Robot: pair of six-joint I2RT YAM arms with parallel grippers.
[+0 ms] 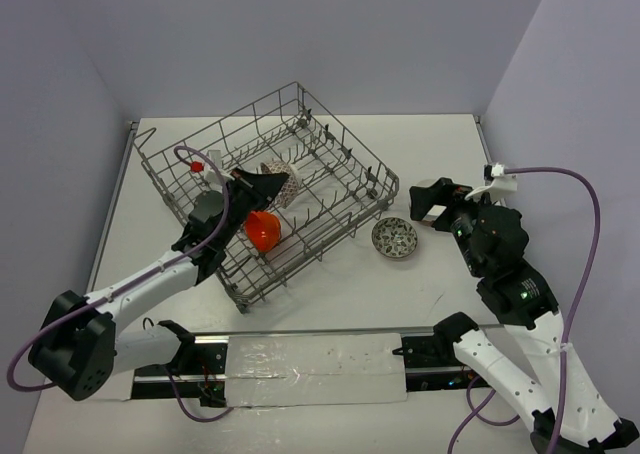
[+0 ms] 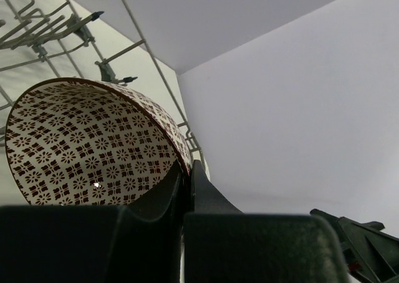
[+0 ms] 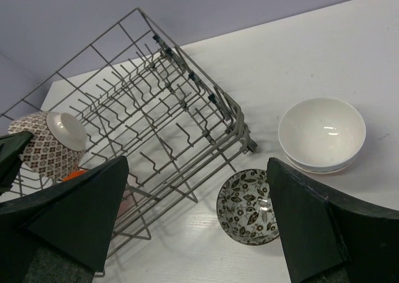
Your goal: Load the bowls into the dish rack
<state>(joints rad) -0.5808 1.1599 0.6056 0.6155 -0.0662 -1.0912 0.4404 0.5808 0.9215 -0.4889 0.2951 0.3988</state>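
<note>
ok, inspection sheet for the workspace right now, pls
Surface: white table.
Job's things: dish rack holds orange bowl; floral bowl and white bowl sit on the table right of it.
Clutter: nothing seen.
End effectors: left end effector shut on red-patterned bowl over the rack; right end effector open, holding nothing, near white bowl.
Cables: left purple cable and right purple cable loop off the arms.
Surroundings: plain lilac walls.

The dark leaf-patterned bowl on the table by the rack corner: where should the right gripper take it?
Probably its rim, from above, one finger inside and one outside, on the edge away from the dish rack. The patterned bowl sits upright, mouth up, thin-walled, apart from rack and white bowl.
</note>
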